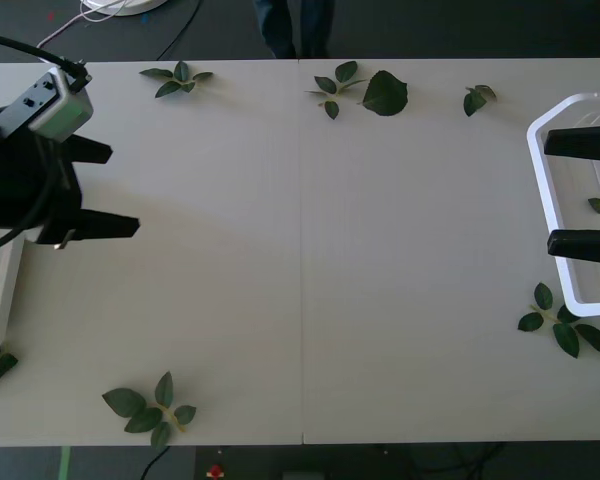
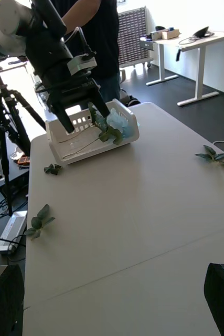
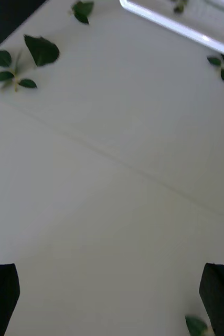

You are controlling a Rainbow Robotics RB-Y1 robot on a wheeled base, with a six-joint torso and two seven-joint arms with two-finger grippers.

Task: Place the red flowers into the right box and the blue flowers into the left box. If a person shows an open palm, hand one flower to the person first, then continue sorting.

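White tabletop (image 1: 300, 250) fills the front view, bare in the middle with loose green leaf sprigs (image 1: 150, 408) scattered round its edges. The left gripper (image 1: 105, 190) hangs over the table's left end with its black jaws spread apart and nothing between them; beside it, in the right wrist view, sits the left box (image 2: 64, 140), flat on the table, with the blue flowers (image 2: 117, 123) bunched at its right end. The right gripper (image 1: 583, 193) is poised over the right box (image 1: 542, 190) at the right edge, jaws likewise wide and empty. A little greenery lies in that tray, but whether the red flowers are there I cannot tell, since most of it falls outside the pictures. A person (image 2: 98, 37) stands behind the left arm; no open palm is offered. The risk, I judge, is the left arm catching the tray and spilling the blue heads, or a gripper closing on a stray sprig instead of a flower.
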